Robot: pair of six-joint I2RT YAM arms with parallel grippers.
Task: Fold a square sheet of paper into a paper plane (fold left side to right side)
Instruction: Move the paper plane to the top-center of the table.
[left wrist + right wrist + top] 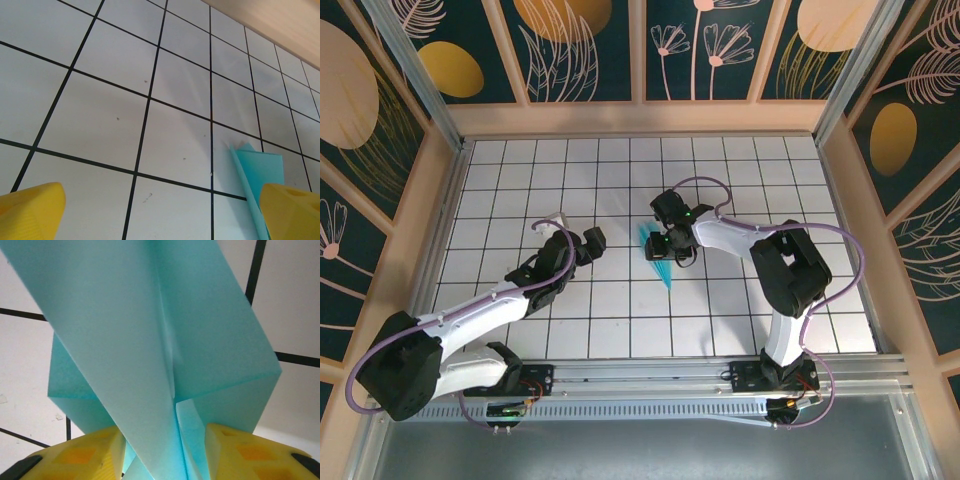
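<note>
Paper plane: light, limp, crease-prone; take keel at 12 o'clock end; right gripper straddles it, grip unclear; left gripper agape.

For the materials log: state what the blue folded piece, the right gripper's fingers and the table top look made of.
Paper plane: thin matte turquoise paper, judging by its sharp creases and faint grain.
Right gripper's fingers: yellow, probably moulded plastic or rubber; matte, with moulded recesses.
Table top: smooth white with black grid lines; perhaps laminate or printed board, unclear which.
</note>
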